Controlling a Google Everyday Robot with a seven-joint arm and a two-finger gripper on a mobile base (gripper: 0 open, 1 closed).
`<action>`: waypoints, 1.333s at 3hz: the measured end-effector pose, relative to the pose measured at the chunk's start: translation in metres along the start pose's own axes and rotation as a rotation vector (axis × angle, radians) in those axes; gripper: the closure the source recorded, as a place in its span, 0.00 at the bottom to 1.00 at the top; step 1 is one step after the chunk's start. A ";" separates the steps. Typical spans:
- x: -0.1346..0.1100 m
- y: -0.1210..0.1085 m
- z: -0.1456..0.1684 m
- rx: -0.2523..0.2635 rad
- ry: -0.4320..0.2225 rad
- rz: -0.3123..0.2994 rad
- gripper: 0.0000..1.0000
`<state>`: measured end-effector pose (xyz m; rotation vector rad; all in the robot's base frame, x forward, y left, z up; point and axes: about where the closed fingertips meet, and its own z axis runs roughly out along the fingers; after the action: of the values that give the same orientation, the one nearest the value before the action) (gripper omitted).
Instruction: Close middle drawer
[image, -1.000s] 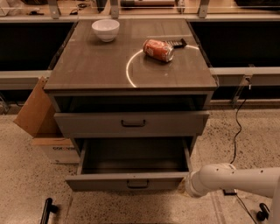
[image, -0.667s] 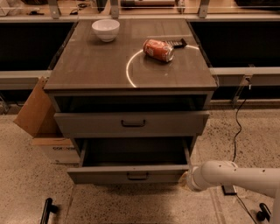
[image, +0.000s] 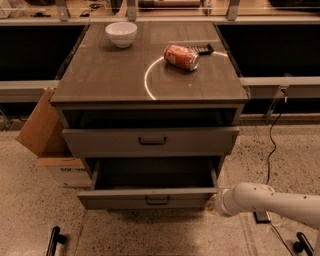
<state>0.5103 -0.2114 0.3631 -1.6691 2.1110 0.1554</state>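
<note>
The middle drawer is pulled out of the grey-brown cabinet. It is shallow, with a small dark bar handle on its front, and its inside looks empty. My white arm reaches in from the right at the drawer's height. My gripper is at the arm's tip, against the right end of the drawer's front. The lowest drawer is hidden beneath the open one.
The taller top drawer stands slightly out above. On the cabinet top are a white bowl, an orange can on its side and a small dark object. A cardboard box stands left; a cable hangs right.
The middle drawer has slid part of the way into the cabinet. My arm's tip has moved with its front, toward the cabinet.
</note>
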 end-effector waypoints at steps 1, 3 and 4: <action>0.007 -0.022 0.009 0.036 -0.066 0.043 1.00; 0.014 -0.075 0.015 0.106 -0.202 0.137 1.00; 0.015 -0.096 0.015 0.120 -0.262 0.169 1.00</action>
<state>0.6029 -0.2451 0.3612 -1.3236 2.0178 0.2778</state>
